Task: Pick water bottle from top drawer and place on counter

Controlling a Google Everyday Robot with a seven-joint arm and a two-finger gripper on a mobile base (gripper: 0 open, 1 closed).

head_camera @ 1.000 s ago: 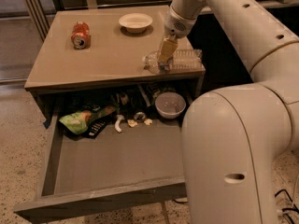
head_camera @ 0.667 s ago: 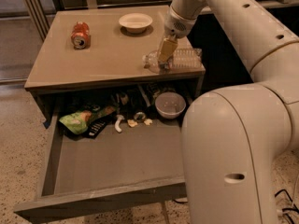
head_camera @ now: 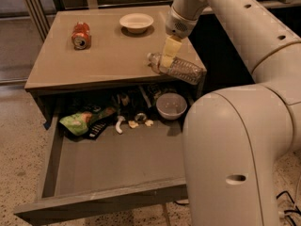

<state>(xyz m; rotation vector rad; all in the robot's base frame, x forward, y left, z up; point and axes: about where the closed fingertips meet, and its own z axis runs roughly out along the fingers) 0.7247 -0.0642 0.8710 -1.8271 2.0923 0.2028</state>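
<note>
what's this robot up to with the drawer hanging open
The robot's gripper is down at the bottle, which lies on its side on the counter near the right front corner. So the bottle is out of the drawer, which stands open below and holds a white bowl, a green bag and small bits. A can and a white bowl sit farther back on the counter.

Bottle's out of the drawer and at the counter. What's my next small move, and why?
Probably lift straight up. The water bottle already lies on its side on the counter, close to its right edge, with the gripper open near its cap end; dragging sideways could roll it off.
</note>
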